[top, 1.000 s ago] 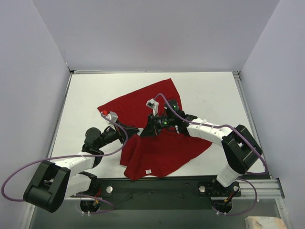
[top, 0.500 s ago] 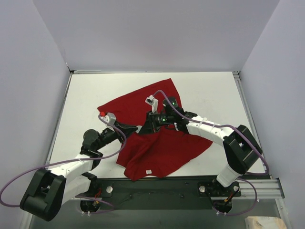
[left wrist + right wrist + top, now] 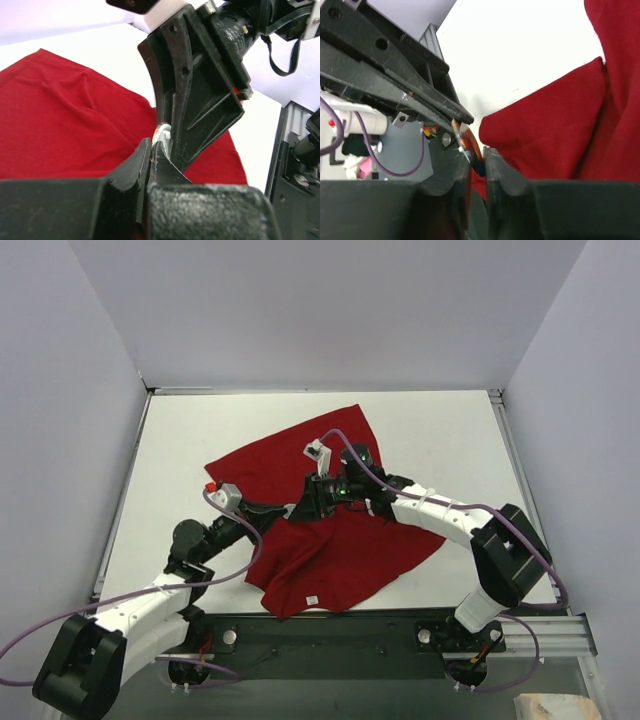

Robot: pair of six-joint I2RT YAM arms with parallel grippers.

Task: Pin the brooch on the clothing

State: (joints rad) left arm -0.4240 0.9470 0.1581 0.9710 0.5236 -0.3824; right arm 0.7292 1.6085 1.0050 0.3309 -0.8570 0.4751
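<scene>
Two grippers meet tip to tip over the clothing (image 3: 350,550), a deep-red garment lying rumpled on the white table (image 3: 450,430). In the overhead view you see the left gripper (image 3: 289,511) reaching toward 2 o'clock and the right gripper (image 3: 304,509) reaching toward 9 o'clock. Their meeting point lies just to the 9 o'clock side of the clothing's middle. A small white label (image 3: 311,599) shows near the clothing's 6 o'clock edge.

In the right wrist view you find the brooch (image 3: 470,145) pinched edge-on between the right gripper's two fingers. It is golden-orange with a dark blue patch at its lower end, and its upper rim tilts toward 11 o'clock. The left gripper's fingers enter from 10 o'clock, lying together, and their tip touches that upper rim. Red fabric lies at 3 o'clock of the brooch. You cannot tell whether the brooch touches it.

In the left wrist view the left gripper's fingers are pressed together, with only a hairline slit between them. A small white and orange piece sits just beyond their tips at 1 o'clock, against the right gripper's finger. You cannot tell whether the left tips clamp any part of it.
</scene>
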